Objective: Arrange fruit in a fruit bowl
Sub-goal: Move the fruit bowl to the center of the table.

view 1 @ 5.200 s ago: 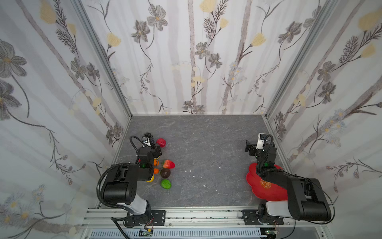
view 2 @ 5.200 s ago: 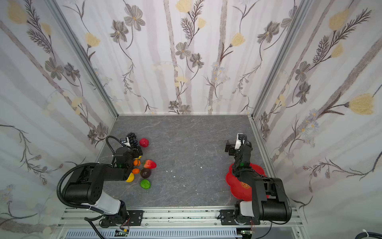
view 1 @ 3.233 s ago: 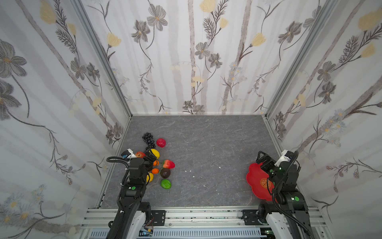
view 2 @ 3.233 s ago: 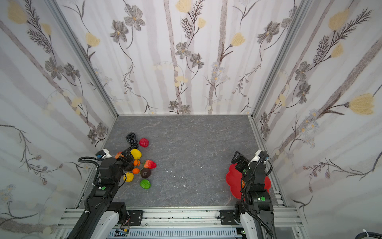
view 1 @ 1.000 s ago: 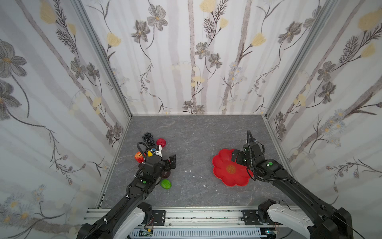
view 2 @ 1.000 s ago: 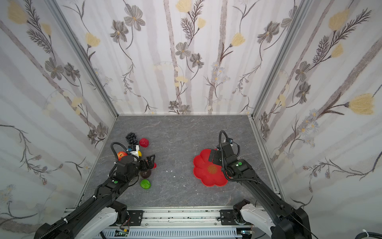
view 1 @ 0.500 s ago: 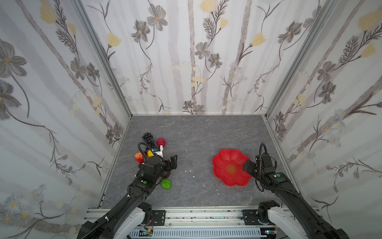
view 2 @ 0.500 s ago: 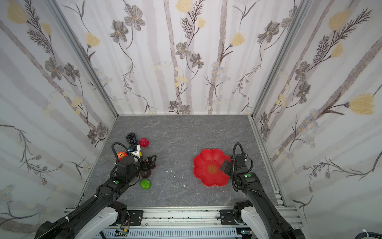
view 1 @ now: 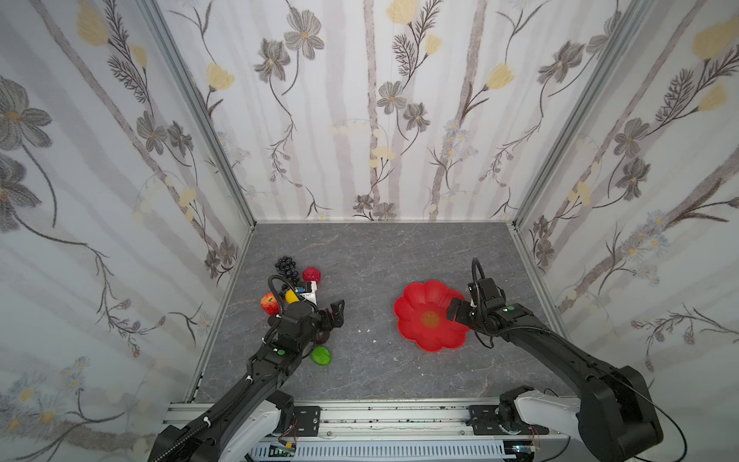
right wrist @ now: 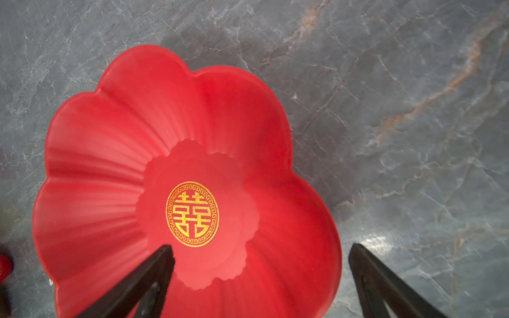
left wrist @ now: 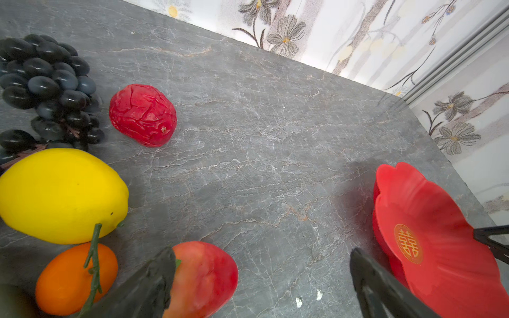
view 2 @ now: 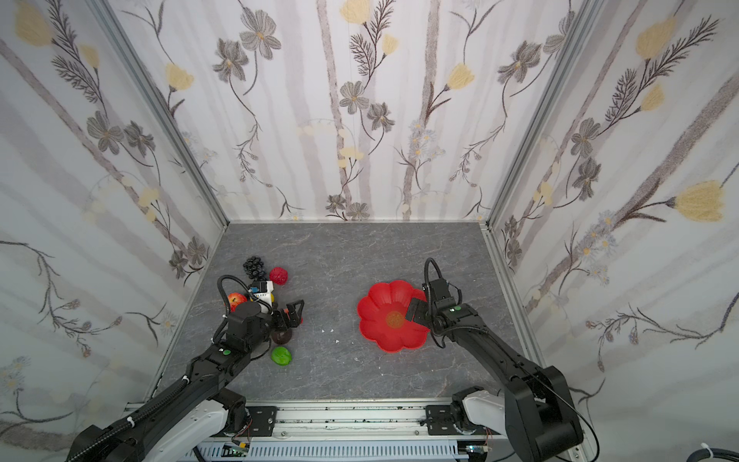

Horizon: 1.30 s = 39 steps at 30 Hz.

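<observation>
Two hands, both spread wide, hang low over a grey marble-look surface (view 1: 380,256) w/ floral-papered walls (view 1: 360,120) round it. The shallow bright red fruit bowl (view 1: 416,298) w/ scalloped petal rim sits flat on the surface's right half, gold round emblem (right wrist: 192,213) at centre, its inside bare. The right hand (right wrist: 261,247) is at the bowl's right-side petals. In the right wrist view one finger (right wrist: 151,275) hangs over the bowl's inside and the other over bare surface beyond the rim, so the rim lies btwn them, not pinched. Contact w/ the bowl: can't tell.

All the fruit is on the left half, well apart from the bowl. The black grape bunch (view 1: 286,266) is farthest back, the bumpy red fruit (view 1: 311,274) just beside it. Nearer the front: glossy yellow lemon (left wrist: 60,192), small orange (left wrist: 68,278) w/ green stem just beside it, red apple (view 1: 269,303) nr the left wall. The green lime (view 1: 320,355) lies nearest the front rail (view 1: 380,416), dark avocado (view 2: 281,338) just behind it. The left hand (left wrist: 261,250) is by this cluster, holding nothing; bare surface shows btwn its fingers. One finger (left wrist: 151,283) overlaps a red, yellow-tinged strawberry-like fruit (left wrist: 206,278) in the left wrist view; touching or not, can't say. A few white specks (view 1: 364,331) lie on the surface btwn fruit and bowl.
</observation>
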Available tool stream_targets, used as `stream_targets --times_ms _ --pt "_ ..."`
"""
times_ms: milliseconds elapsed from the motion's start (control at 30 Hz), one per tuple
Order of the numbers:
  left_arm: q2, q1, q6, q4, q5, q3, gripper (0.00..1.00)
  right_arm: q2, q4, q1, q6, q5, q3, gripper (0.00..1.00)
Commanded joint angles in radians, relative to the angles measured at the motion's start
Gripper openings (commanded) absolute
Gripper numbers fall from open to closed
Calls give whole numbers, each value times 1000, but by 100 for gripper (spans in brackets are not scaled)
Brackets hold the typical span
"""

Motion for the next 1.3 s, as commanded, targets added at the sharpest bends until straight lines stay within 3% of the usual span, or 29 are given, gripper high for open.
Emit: stream_targets --times_ms 0,467,667,900,1133,1267 --pt "-5 -1 12 35 -13 3 100 93 36 39 -44 9 79 99" --pt "26 -4 23 36 -11 15 100 381 44 253 -45 -33 407 99" --pt "47 -4 25 36 3 24 100 375 22 289 -40 -14 436 99" --pt "72 -7 23 39 18 33 100 198 -70 245 -86 126 348 99" --pt "104 -16 22 44 32 46 100 73 -22 53 -57 19 144 99" --pt "112 -20 23 41 35 49 100 91 47 40 -24 -47 86 99"
